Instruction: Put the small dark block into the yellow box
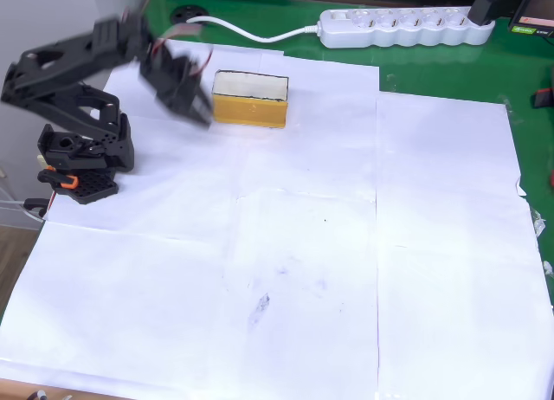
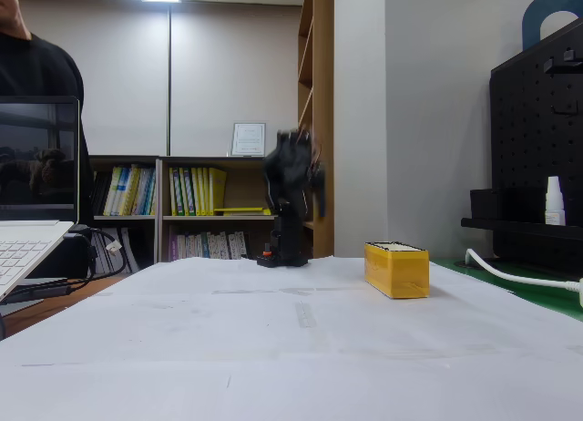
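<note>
The yellow box (image 1: 251,98) stands at the back of the white paper, with mustard sides and a cream top; in the fixed view the yellow box (image 2: 396,269) sits right of centre. My black arm is motion-blurred. In the overhead view my gripper (image 1: 199,112) hangs just left of the box's left end, raised above the paper. In the fixed view the gripper (image 2: 293,166) is a dark smear above the arm's base. The blur hides how its jaws stand. The small dark block is out of view.
The arm's base (image 1: 82,158) stands at the paper's left edge. A white power strip (image 1: 402,26) with its cable lies on the green mat behind the box. A laptop (image 2: 27,239) and a person are at the left of the fixed view.
</note>
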